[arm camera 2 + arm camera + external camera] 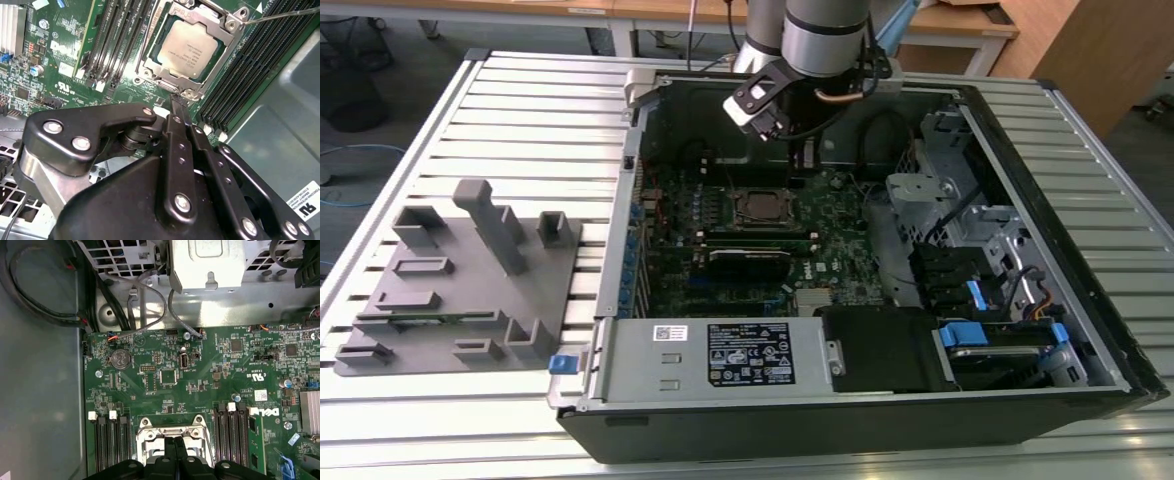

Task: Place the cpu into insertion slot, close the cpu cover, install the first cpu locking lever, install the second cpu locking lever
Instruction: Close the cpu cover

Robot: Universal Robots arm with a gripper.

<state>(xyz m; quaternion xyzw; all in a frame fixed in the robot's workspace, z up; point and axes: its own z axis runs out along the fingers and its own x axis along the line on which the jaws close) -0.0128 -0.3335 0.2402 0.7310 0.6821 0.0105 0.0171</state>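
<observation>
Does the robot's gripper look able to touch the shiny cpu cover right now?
Probably yes. The gripper hangs just beside the cpu cover, its fingers shut, and nothing lies between them.

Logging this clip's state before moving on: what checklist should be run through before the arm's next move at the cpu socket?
1. cpu seated flat inside the window of the cpu cover: ok.
2. cpu cover down over the cpu's edges: ok.
3. locking lever latched: not ok; the thin rod angles away from the cover, across the memory slots.
4. gripper empty: ok; shut, holding nothing.
5. gripper tip clear of the cover's near edge: cannot tell; it sits close beside it.
</observation>
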